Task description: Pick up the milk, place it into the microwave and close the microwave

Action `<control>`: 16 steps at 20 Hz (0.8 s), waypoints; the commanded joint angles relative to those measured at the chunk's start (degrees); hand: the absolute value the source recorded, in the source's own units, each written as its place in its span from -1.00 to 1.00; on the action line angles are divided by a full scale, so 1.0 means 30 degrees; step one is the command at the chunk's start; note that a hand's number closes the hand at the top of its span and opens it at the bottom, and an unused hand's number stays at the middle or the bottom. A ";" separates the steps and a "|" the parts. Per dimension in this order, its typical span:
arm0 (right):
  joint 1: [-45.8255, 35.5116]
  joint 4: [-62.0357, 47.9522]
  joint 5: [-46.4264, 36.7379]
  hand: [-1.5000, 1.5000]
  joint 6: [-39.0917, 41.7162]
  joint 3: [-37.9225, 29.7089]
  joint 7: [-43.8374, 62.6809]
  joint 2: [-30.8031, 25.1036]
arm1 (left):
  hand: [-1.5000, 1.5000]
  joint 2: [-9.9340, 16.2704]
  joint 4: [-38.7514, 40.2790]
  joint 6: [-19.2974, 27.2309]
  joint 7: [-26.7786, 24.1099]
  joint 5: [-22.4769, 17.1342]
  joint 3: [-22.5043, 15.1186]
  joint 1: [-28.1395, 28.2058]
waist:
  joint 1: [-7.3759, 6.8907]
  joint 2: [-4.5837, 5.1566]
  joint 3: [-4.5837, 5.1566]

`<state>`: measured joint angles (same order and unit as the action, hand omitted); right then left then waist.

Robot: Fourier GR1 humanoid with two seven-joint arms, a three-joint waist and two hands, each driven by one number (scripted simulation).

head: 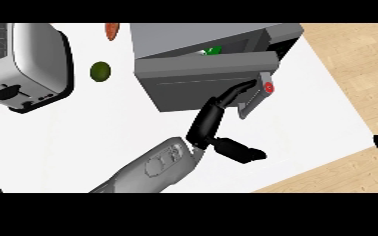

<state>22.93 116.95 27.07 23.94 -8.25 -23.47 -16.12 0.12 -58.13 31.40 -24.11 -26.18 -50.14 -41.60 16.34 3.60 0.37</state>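
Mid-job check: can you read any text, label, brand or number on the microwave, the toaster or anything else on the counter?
No text is readable anywhere.
Microwave: the red round button near the robot hand bears a pale mark, too small to read.
Toaster: dark knobs on its front, no legible labels.
Green item inside the microwave: no legible print.

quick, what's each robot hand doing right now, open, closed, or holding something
Right robot hand: not in view.
Left robot hand: open, fingers straight, fingertips against the microwave door, holding nothing.

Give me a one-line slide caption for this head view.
Robot hand pushes the microwave door nearly shut, a green item visible inside.
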 commanded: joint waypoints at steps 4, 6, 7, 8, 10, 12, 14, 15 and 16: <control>-0.0825 0.0212 0.1162 -1.00 0.0493 0.0045 0.0695 -0.0673 | -1.00 -0.0038 0.1171 0.0698 -0.0593 -0.1582 0.0155 -0.1752 | 0.0672 0.0256 -0.0031; -0.0992 0.0286 0.1515 -1.00 0.0653 0.0062 0.0784 -0.0800 | -1.00 -0.0038 0.1478 0.0730 -0.0681 -0.2028 0.0336 -0.2194 | 0.0925 0.0323 -0.0035; -0.1094 0.0364 0.1686 -1.00 0.0637 -0.0214 0.0867 -0.1011 | -1.00 -0.0037 0.1586 0.0849 -0.0708 -0.2209 0.0268 -0.2448 | 0.0941 0.0203 -0.0039; -0.1007 0.0228 0.1707 -1.00 0.0730 -0.0110 0.0992 -0.1075 | -1.00 -0.0037 0.1874 0.0942 -0.0769 -0.2356 0.0325 -0.2545 | 0.1106 0.0327 -0.0046; -0.1485 0.0410 0.1892 -1.00 0.0828 -0.0120 0.1117 -0.1333 | -1.00 -0.0036 0.2205 0.0849 -0.0994 -0.2616 0.0268 -0.2950 | 0.1077 0.0384 -0.0031; -0.1750 0.0299 0.2203 -1.00 0.0924 0.0031 0.1232 -0.1368 | -1.00 -0.0036 0.2410 0.1152 -0.1178 -0.3019 0.0303 -0.2992 | 0.1212 0.0553 -0.0031; -0.1957 0.0343 0.2483 -1.00 0.0916 -0.0179 0.1408 -0.1619 | -1.00 -0.0036 0.2782 0.1125 -0.1144 -0.3346 0.0323 -0.3427 | 0.1322 0.0522 -0.0042; -0.1738 0.0283 0.2652 -1.00 0.0952 -0.0249 0.1527 -0.1689 | -1.00 -0.0035 0.2874 0.1218 -0.1374 -0.3352 0.0202 -0.3507 | 0.1570 0.0469 -0.0053; -0.2003 0.0280 0.2596 -1.00 0.1045 -0.0351 0.1477 -0.1860 | -1.00 -0.0035 0.2776 0.1356 -0.1473 -0.3683 0.0203 -0.3366 | 0.1527 0.0480 -0.0048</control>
<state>17.95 117.91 33.80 26.59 -8.72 -19.62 -20.57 0.33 -50.97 34.79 -27.80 -35.24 -50.36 -49.16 20.09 4.93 0.25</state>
